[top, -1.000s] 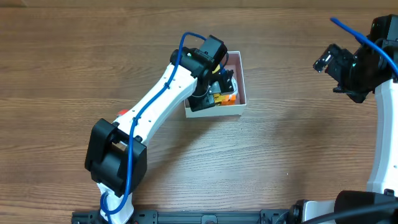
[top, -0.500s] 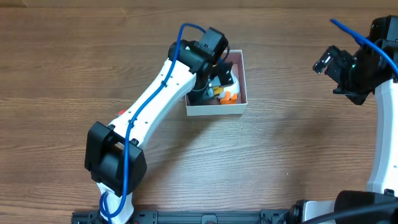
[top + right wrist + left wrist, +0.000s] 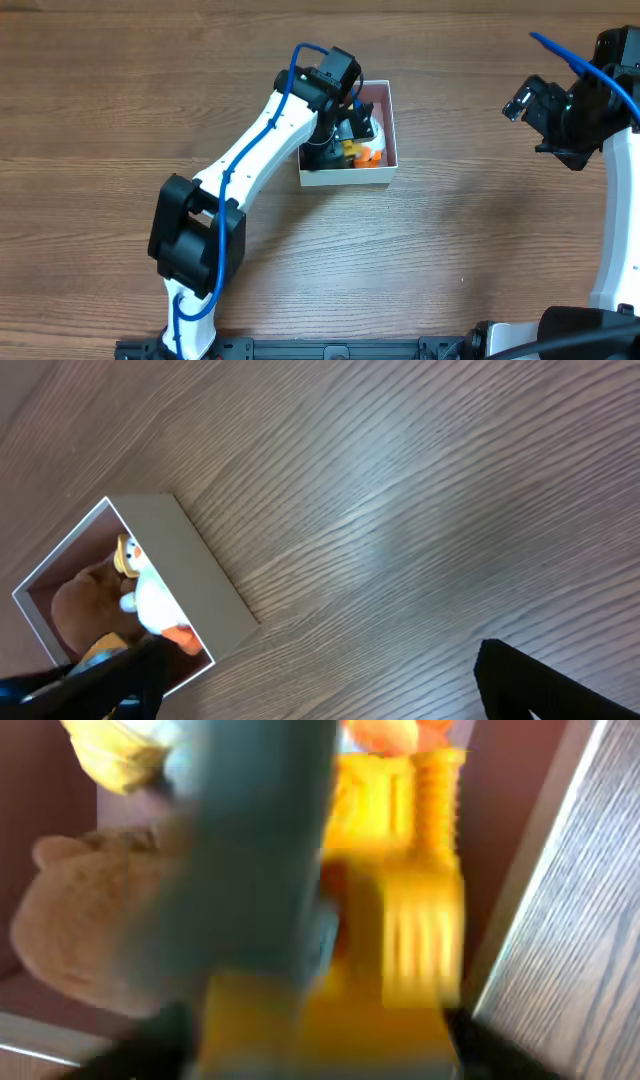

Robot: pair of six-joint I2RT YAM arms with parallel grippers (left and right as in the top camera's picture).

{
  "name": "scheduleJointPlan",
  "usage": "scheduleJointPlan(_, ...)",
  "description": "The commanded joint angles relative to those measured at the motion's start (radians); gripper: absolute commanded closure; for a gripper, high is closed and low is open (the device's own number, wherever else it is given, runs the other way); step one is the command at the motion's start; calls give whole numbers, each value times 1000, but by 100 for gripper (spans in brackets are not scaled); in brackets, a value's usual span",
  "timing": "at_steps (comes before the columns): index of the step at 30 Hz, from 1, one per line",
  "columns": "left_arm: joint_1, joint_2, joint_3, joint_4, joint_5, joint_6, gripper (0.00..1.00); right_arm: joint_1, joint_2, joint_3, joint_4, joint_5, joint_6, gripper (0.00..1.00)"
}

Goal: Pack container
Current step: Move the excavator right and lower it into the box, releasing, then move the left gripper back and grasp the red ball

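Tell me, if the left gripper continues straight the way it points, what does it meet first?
Probably the yellow toy inside the container, directly ahead; the blur leaves depth unclear.

The container (image 3: pixel 345 178), a shallow square open-top box with thin white walls and a dull pink floor, sits upright on the wooden counter (image 3: pixel 460 250), toys (image 3: pixel 150 602) inside

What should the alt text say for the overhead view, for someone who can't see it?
The left gripper reaches down into the white-walled container near the middle of a wooden table, among small toys in orange, yellow and white. The right gripper hangs empty near the right edge, far from the container.
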Motion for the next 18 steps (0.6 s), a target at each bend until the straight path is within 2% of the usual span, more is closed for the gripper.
scheduleJointPlan(1, 3, -6, 2, -24, 11, -5, 0, -1, -3, 0, 4, -5, -5, 0)
scheduleJointPlan(5, 3, -8, 52, -97, 5, -60, 0, -1, -3, 0, 5, -5, -6, 0)
scheduleJointPlan(10, 3, -8, 228, -254, 8, -193, 0, -1, -3, 0, -2, -5, -6, 0)
scheduleJointPlan(11, 3, -8, 280, -328, 8, -199, 7, -1, -3, 0, -6, -5, -6, 0)
scheduleJointPlan(12, 3, -9, 336, -390, 8, -200, 22, -1, -3, 0, -9, -5, -6, 0)
scheduleJointPlan(13, 6, -11, 394, -451, 7, -227, 23, -1, -3, 0, -13, -5, -6, 0)
scheduleJointPlan(16, 18, -63, 494, -547, -24, -349, 17, -1, -3, 0, -23, -5, -6, 0)
scheduleJointPlan(18, 34, -151, 494, -546, -87, -406, 14, -1, -3, 0, -31, -5, -5, 0)
